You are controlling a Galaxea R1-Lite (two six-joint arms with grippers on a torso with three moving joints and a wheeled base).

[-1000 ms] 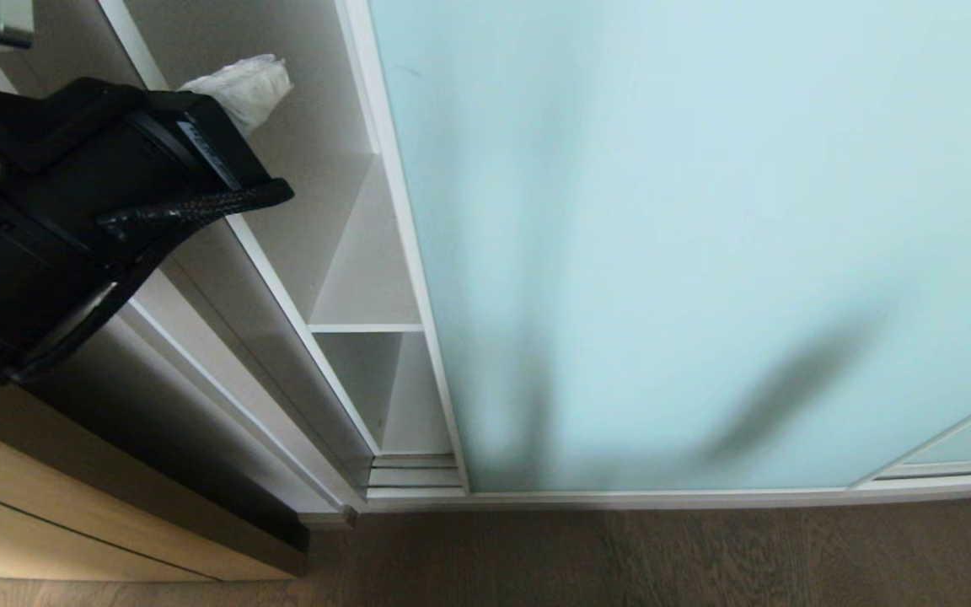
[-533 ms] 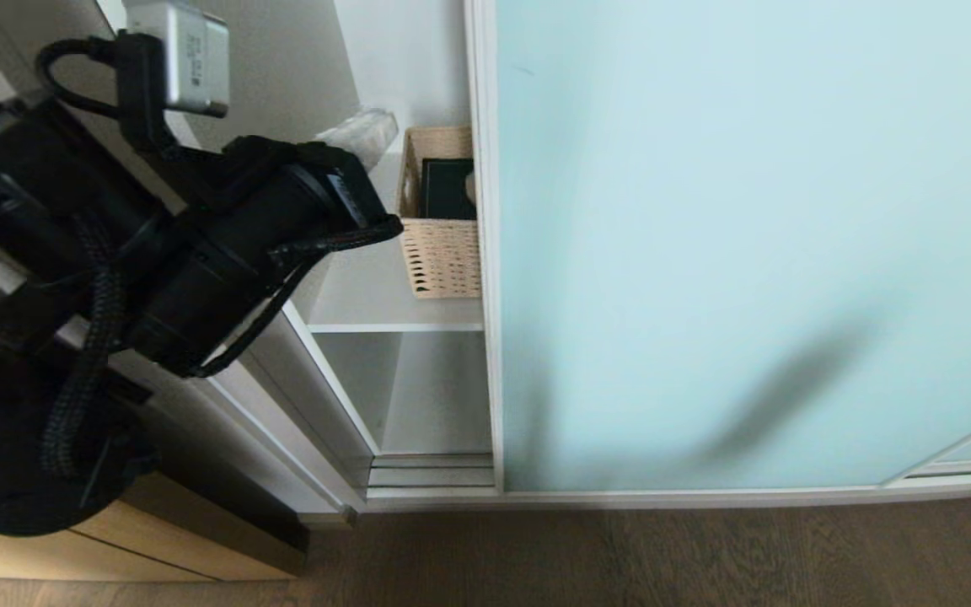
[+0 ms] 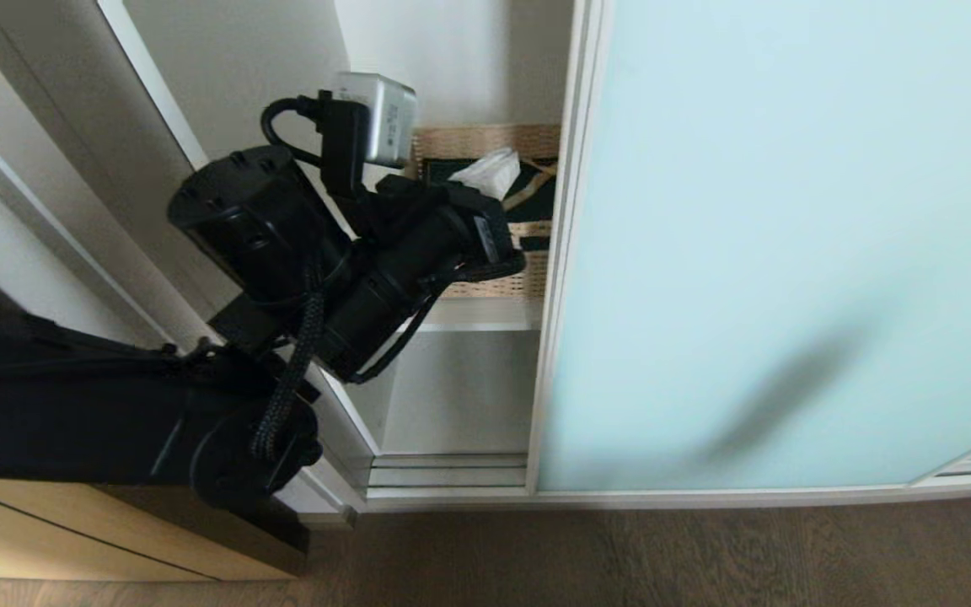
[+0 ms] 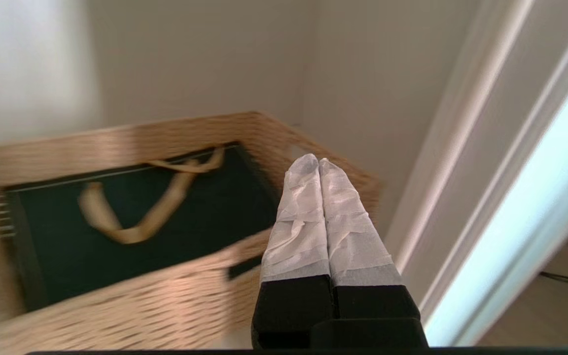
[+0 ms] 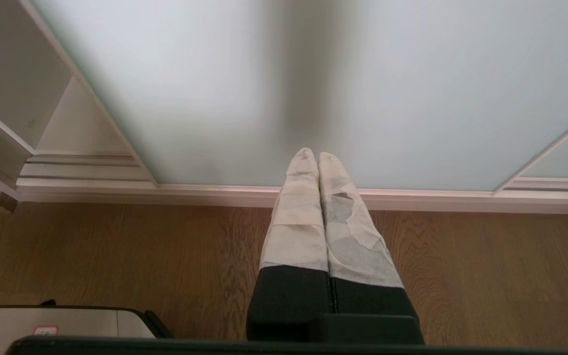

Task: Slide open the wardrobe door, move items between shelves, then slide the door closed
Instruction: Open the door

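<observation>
Though slid partway open, not yet wide enough for lifting things out.

Done so far, going by the gap: sliding wardrobe door pushed some way to the right, with part of the inside showing. Seen in the gap: wicker basket sitting on the upper shelf, with the dark green gift bag lying flat inside it. Nothing to see on the lower shelf. Reaching into the gap, near the basket's corner and close to the door frame: left gripper, pinched tight shut and holding nothing. Cannot tell whether touching the door. Parked low over the floor in front of the door: right gripper, also shut tight and empty. Probably left to do: open wider, move basket and bag to another shelf, then slide the door closed.
</observation>
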